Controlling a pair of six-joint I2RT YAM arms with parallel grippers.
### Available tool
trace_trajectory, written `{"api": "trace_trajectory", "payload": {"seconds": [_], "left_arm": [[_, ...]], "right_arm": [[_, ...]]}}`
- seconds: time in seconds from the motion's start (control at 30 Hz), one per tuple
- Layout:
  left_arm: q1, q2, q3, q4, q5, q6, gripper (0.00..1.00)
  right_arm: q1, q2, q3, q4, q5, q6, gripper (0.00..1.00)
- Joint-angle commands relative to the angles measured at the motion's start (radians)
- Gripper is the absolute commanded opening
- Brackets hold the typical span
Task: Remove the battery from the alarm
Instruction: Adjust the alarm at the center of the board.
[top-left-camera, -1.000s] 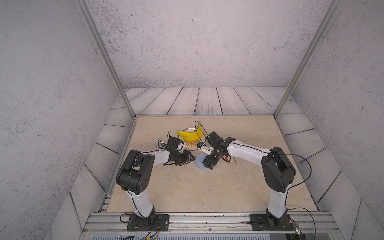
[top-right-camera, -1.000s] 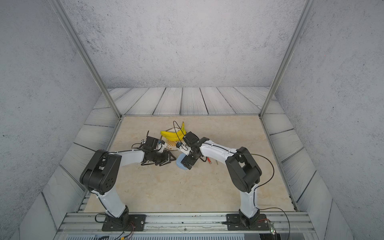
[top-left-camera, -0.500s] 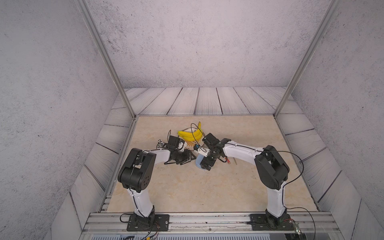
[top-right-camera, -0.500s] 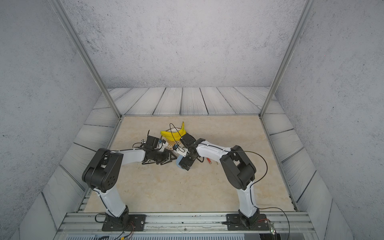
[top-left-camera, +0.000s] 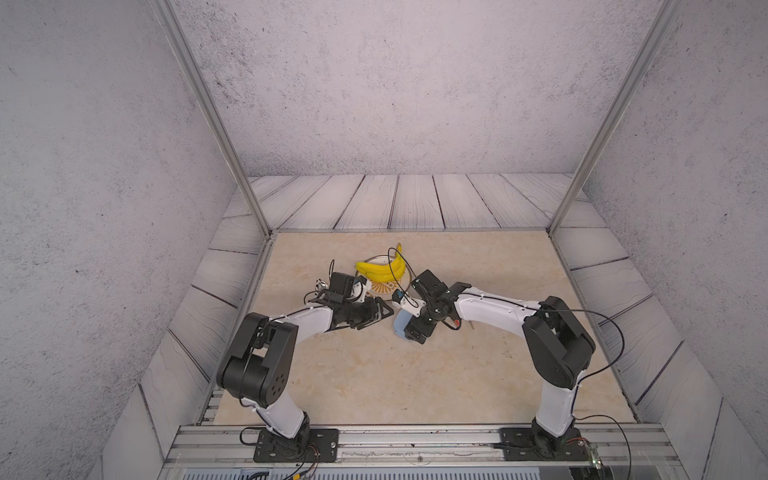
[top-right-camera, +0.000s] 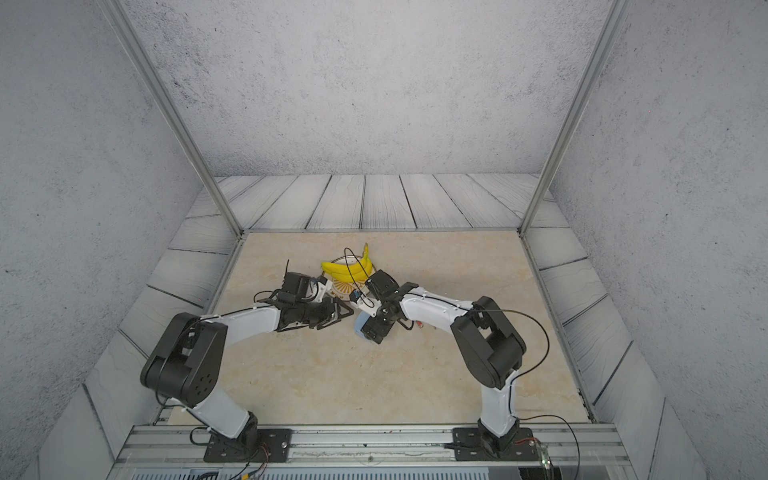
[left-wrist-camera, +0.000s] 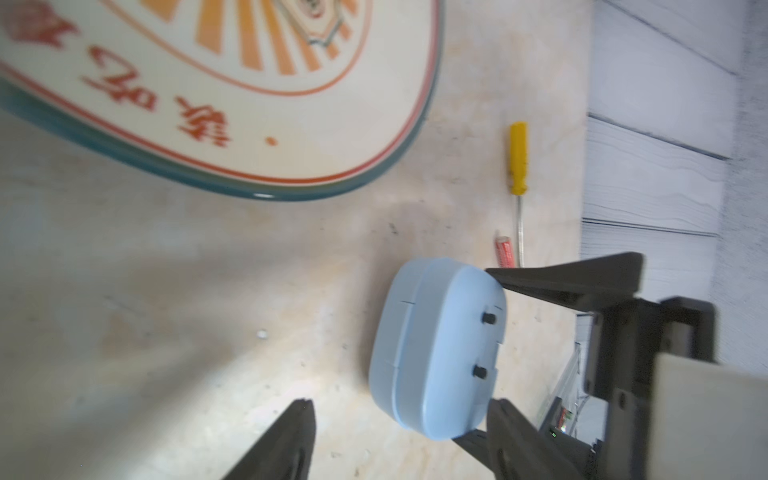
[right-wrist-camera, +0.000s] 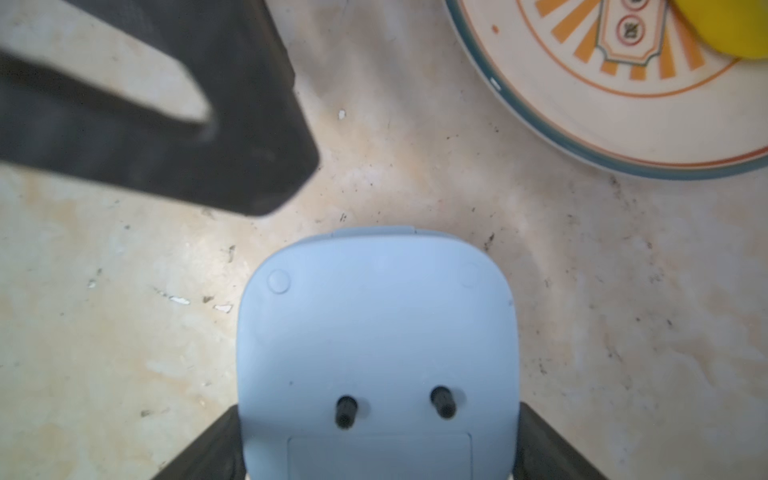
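Note:
The alarm (right-wrist-camera: 374, 324), a light-blue rounded square, shows its back with two dark pegs. It sits low over the table in both top views (top-left-camera: 400, 325) (top-right-camera: 360, 324). My right gripper (right-wrist-camera: 378, 415) is shut on it, one black finger against each side (top-left-camera: 415, 329). The left gripper (left-wrist-camera: 401, 403) is open with nothing in it, its fingertips (left-wrist-camera: 301, 415) just short of the alarm (left-wrist-camera: 436, 345). In a top view the left gripper (top-left-camera: 384, 311) faces the alarm from the left. The battery (left-wrist-camera: 504, 251), small and red, lies on the table beyond the alarm, also visible by the right arm (top-left-camera: 456, 322).
A yellow-handled screwdriver (left-wrist-camera: 518, 158) lies next to the battery. A round plate (top-left-camera: 384, 287) with bananas (top-left-camera: 382, 270) stands just behind both grippers, its rim close in the wrist views (right-wrist-camera: 582, 149). A left finger (right-wrist-camera: 166, 124) reaches in near the alarm.
The left gripper's jaws have spread wider. The right gripper's jaws have drawn in a little on the alarm. The alarm has hardly moved.

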Motion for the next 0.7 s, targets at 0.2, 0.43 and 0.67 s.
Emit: {"api": "trace_trajectory", "payload": {"seconds": [0.2,0.43,0.67], "left_arm": [[-0.015,-0.064,-0.072,0.267,0.237,-0.175,0.76],[-0.034,-0.05,-0.08,0.428,0.308,-0.265,0.66],[-0.057,-0.036,-0.071,0.502,0.333,-0.316,0.51]], "right_arm": [[-0.003,-0.226,-0.066,0.092,-0.058,0.061,0.75],[-0.002,-0.284,-0.075,0.101,-0.078,0.07,0.74],[-0.003,-0.305,-0.089,0.122,-0.096,0.092,0.74]]}}
